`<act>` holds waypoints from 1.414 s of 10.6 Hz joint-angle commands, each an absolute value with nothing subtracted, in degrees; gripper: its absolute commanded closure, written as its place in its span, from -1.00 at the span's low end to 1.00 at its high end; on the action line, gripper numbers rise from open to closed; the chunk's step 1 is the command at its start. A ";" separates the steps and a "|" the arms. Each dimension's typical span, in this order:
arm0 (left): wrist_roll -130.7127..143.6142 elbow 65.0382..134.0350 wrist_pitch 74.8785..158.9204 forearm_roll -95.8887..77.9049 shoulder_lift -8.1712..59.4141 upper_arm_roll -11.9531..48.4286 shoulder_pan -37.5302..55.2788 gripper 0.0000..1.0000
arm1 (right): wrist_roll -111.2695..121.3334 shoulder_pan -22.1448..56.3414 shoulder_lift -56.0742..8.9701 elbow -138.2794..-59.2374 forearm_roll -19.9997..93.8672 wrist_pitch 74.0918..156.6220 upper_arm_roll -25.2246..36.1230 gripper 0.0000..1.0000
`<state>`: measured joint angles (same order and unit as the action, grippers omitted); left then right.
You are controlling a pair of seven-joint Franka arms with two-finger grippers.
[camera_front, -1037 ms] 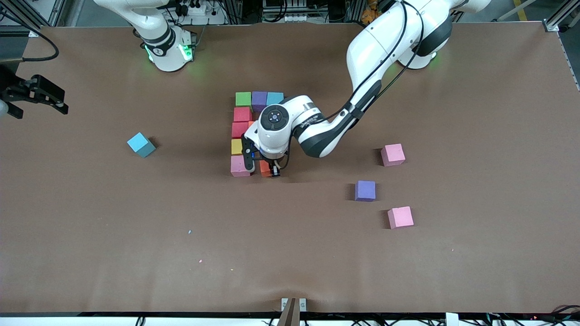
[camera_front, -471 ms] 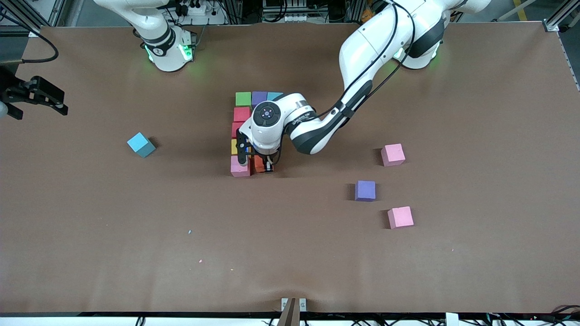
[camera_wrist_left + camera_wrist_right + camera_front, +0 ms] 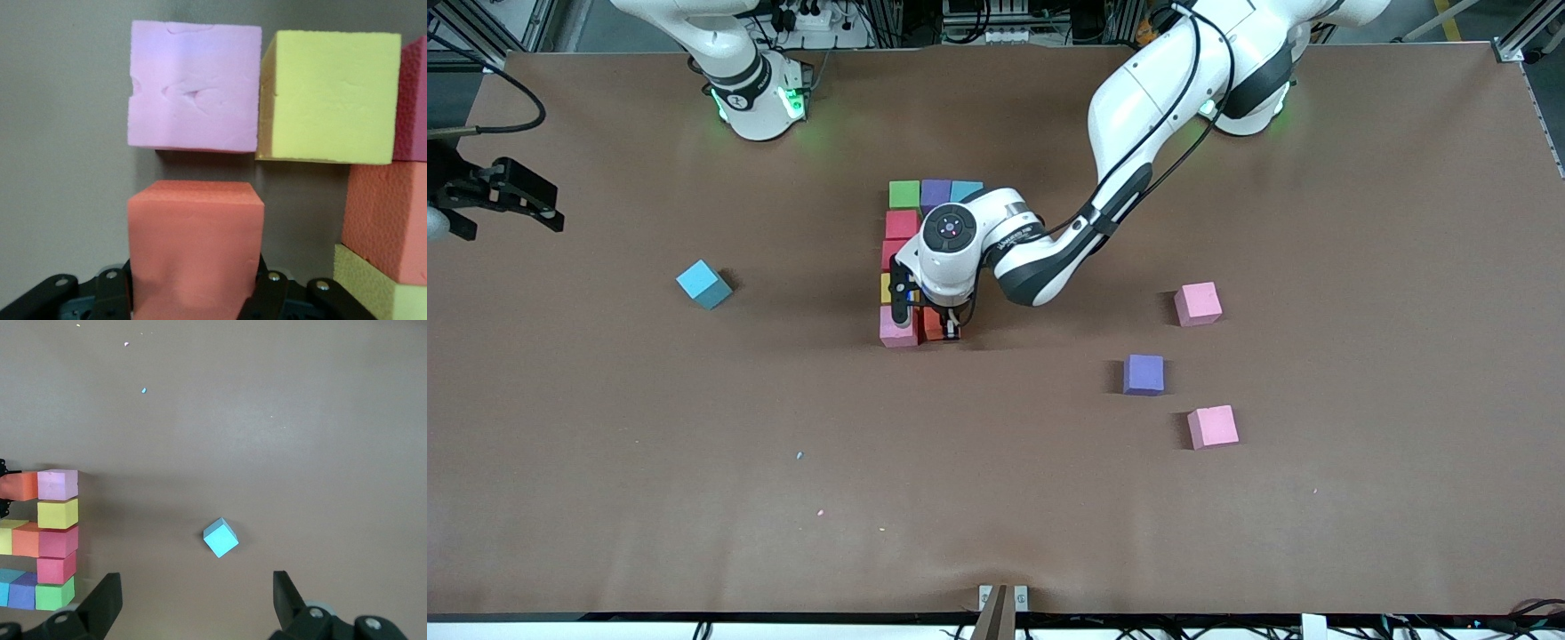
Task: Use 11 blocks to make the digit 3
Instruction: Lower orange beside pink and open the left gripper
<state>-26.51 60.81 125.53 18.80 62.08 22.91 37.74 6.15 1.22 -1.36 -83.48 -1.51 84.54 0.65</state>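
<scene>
I've got the left claw point(image 3: 935, 327) clamped on an orange block point(image 3: 193, 247) just beside the figure's pink corner block point(image 3: 195, 90), next comes letting go cleanly, while the right claw point(image 3: 193, 600) waits wide open over the counter's point(image 3: 694, 444) edge.

Left arm: comes from its base at the top of the front view, elbow bent, forearm reaching down to the middle of the worktop, wrist pointing straight down.
Left hand point(image 3: 934, 325): low at the worktop, fingers clamped on the two sides of an orange block point(image 3: 195, 247), which fills the gap between them.
Left hand's fingers point(image 3: 267, 297): dark pads pressed flat against the block's sides, only their upper parts showing in the left wrist view.
Right arm: waits, drawn aside to its own end of the worktop, mostly out of the front view.
Right hand point(image 3: 197, 600): up in the air at the worktop's edge, fingers spread wide, nothing between them.
</scene>
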 commanded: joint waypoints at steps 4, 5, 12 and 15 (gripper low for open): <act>-28.48 56.95 126.21 17.58 64.42 21.80 39.37 0.37 | 6.94 0.88 -2.02 -81.91 -1.14 83.94 0.62 -1.00; -28.48 56.95 126.56 17.58 64.60 21.80 39.37 0.37 | 6.94 0.88 -2.02 -81.91 -1.14 83.94 0.62 -1.00; -28.48 54.58 126.74 17.58 66.09 21.27 40.43 0.37 | 6.86 0.79 -2.02 -81.91 -1.32 83.94 0.70 -1.00; -28.48 54.67 126.74 17.67 66.01 21.18 40.69 0.29 | 6.94 0.70 -2.02 -81.91 -1.32 83.94 0.70 -1.00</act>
